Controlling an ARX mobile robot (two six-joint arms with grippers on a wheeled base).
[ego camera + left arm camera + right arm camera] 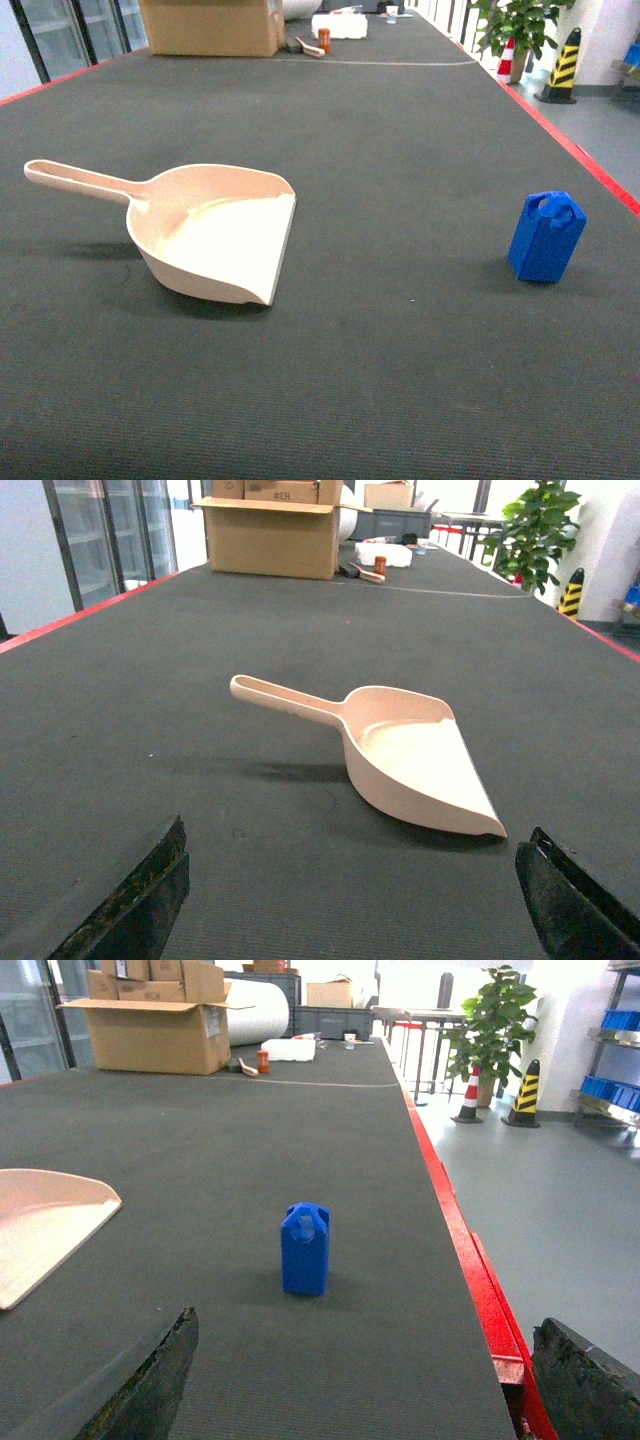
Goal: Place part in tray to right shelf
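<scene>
The part (546,237), a small bright blue block with a lug on top, stands upright on the dark mat at the right; in the right wrist view the part (305,1249) is ahead of my open right gripper (365,1385), well clear of its fingers. The beige tray (213,235) lies at the left, handle pointing far left. In the left wrist view the tray (410,755) sits ahead of my open left gripper (350,900), with nothing between the jaws. Neither gripper shows in the head view. The right shelf is at the edge of view.
A cardboard box (212,26) and small items (322,40) stand at the table's far end. The red table edge (470,1260) runs close on the right, with floor beyond, a potted plant (492,1020) and a striped cone (525,1092).
</scene>
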